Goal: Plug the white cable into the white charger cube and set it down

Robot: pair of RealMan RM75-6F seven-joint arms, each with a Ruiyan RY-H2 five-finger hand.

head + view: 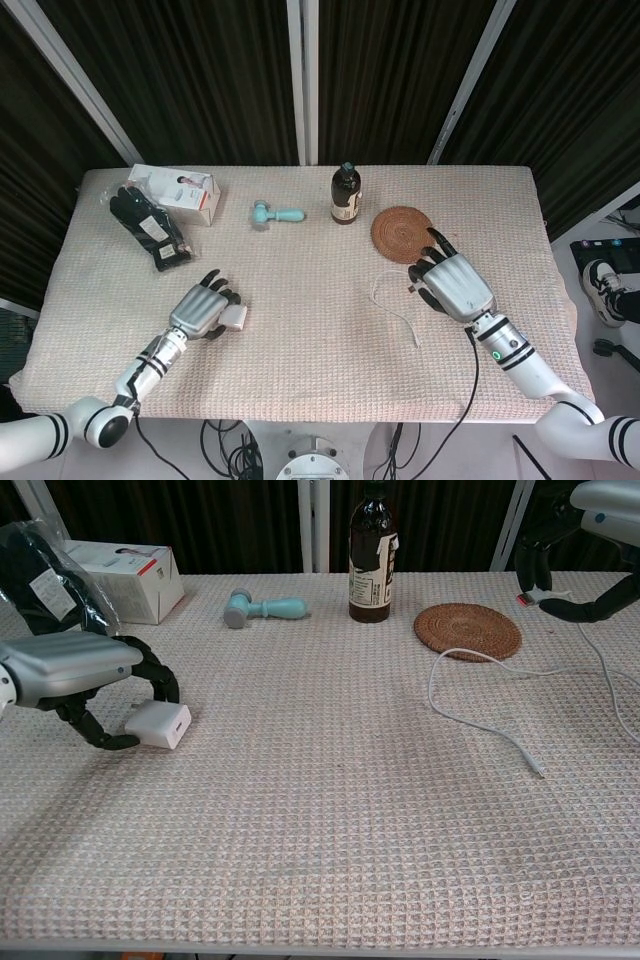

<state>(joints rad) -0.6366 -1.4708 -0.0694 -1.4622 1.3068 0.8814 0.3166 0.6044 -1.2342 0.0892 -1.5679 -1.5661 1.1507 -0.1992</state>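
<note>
The white charger cube (pixel 160 725) (pixel 237 318) rests on the cloth at the front left. My left hand (pixel 75 675) (pixel 203 310) grips it, with fingers against its far side and the thumb against its near side. The white cable (pixel 470 720) (pixel 392 305) lies in a loop at the right, its free small tip (pixel 540 773) pointing toward the front. Its other end, a white plug (pixel 535 598), is pinched in my right hand (pixel 590 540) (pixel 455 283), well above the cloth beside the woven coaster (pixel 467 630).
A brown bottle (pixel 372 555) and a teal handled tool (pixel 262 608) stand at the back middle. A white box (pixel 125 575) and a black bagged item (pixel 45 570) sit at the back left.
</note>
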